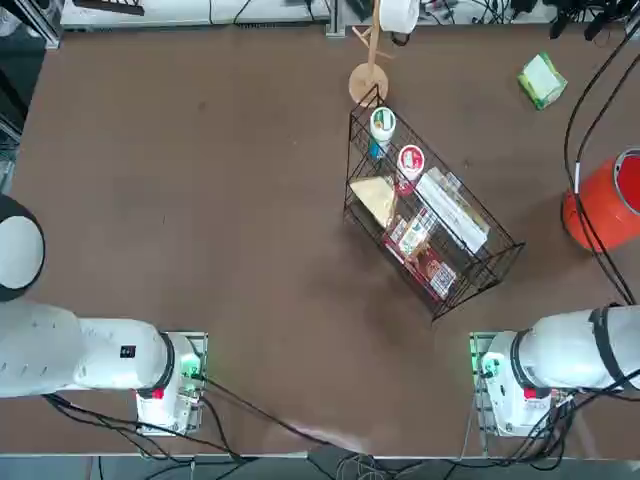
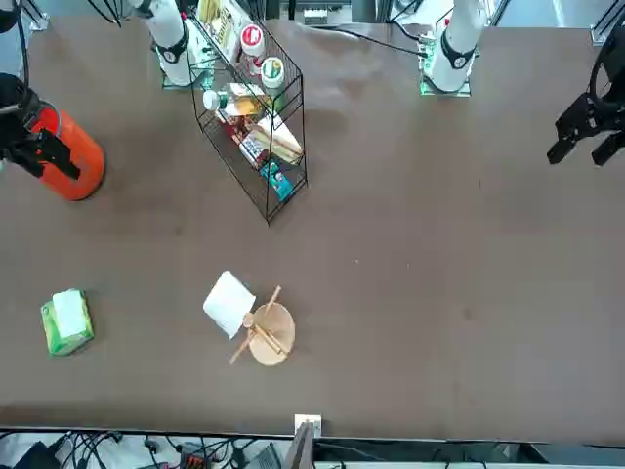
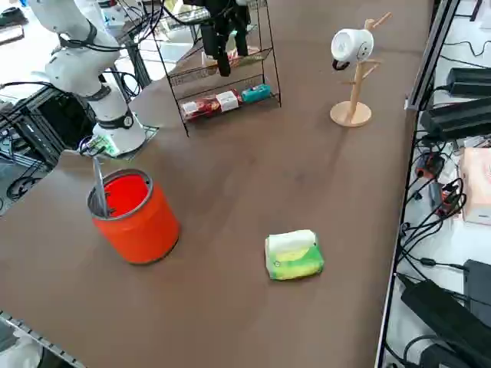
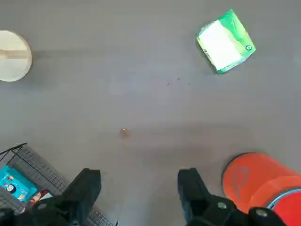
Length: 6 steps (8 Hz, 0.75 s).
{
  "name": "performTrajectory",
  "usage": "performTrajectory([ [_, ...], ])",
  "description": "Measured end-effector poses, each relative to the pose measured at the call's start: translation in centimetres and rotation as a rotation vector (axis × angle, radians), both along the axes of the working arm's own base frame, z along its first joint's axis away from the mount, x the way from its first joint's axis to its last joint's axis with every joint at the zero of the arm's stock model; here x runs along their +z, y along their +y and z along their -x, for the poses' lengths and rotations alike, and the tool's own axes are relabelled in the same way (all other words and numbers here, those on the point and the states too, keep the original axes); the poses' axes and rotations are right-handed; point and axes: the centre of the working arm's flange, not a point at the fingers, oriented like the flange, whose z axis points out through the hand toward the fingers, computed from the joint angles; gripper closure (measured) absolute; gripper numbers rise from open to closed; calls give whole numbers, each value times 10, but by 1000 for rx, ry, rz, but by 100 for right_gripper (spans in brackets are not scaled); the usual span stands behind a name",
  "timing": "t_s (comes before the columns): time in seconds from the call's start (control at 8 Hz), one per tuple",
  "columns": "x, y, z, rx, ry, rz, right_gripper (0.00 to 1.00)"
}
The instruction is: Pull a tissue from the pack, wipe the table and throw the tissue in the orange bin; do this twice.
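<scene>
Matte brown surface [image 1: 250, 200]: your right gripper [image 4: 138, 176] hangs over it, fingers wide; the soft green-white tissue pack [image 1: 542, 81] lies near the far right corner.

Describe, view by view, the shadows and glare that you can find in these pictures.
Top view: a pale glare on the tabletop near the robot's edge; right wrist view: soft shadows beside the orange bin and green pack, with the open right gripper above the table.
</scene>
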Motion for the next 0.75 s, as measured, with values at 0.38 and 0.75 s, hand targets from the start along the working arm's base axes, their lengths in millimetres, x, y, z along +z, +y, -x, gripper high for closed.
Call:
performTrajectory([
  [0.38,4,-1,-1,0,-8,6,0],
  [0.75,-5,-8,-14,4,7,50,0],
])
